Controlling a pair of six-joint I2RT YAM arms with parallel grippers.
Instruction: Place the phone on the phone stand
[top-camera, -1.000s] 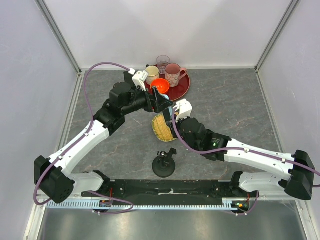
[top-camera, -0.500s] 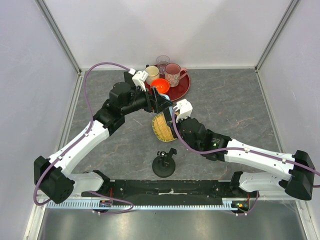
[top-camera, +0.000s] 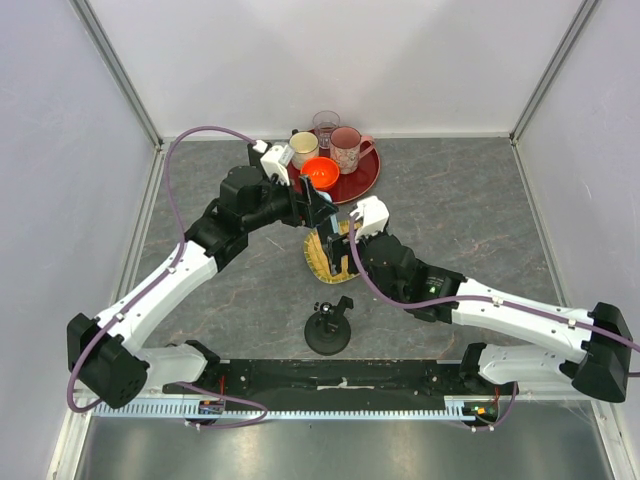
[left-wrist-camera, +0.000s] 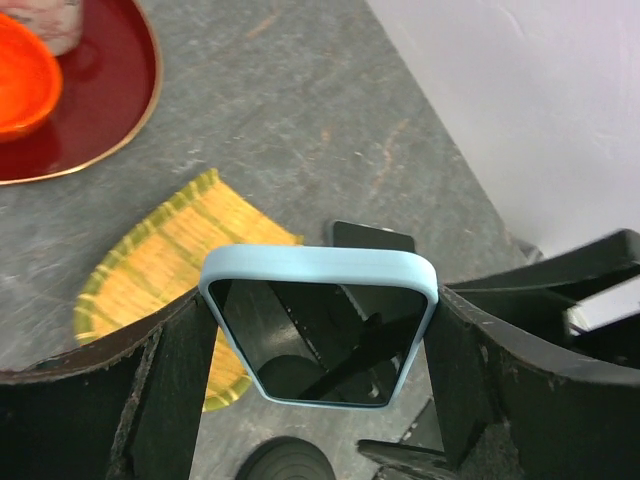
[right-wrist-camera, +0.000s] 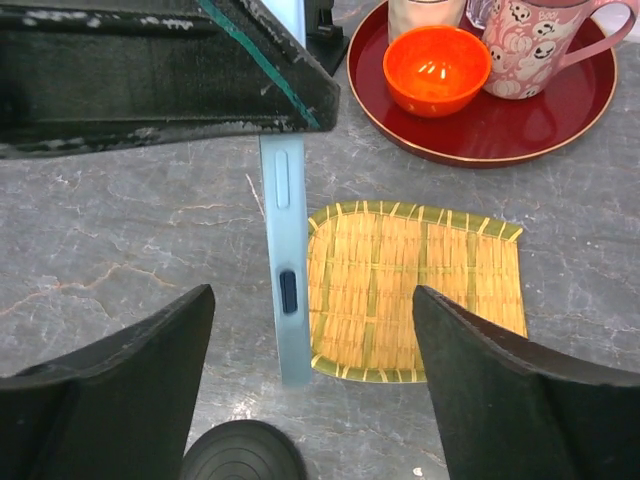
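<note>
Left fingers (left-wrist-camera: 170, 400) pinch the phone (left-wrist-camera: 318, 330) by its long edges; right fingers (right-wrist-camera: 110, 370) spread wide.
I hold the blue-cased phone upright in the air over the straw mat (right-wrist-camera: 415, 300) on the table (top-camera: 450, 200); my right fingers flank it without touching, and the phone stand (top-camera: 327, 335) sits apart, nearer my bases.

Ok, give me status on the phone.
Left gripper shut on phone, aloft. Right gripper open, not touching it. Stand bare; right gripper lies between phone and stand.
</note>
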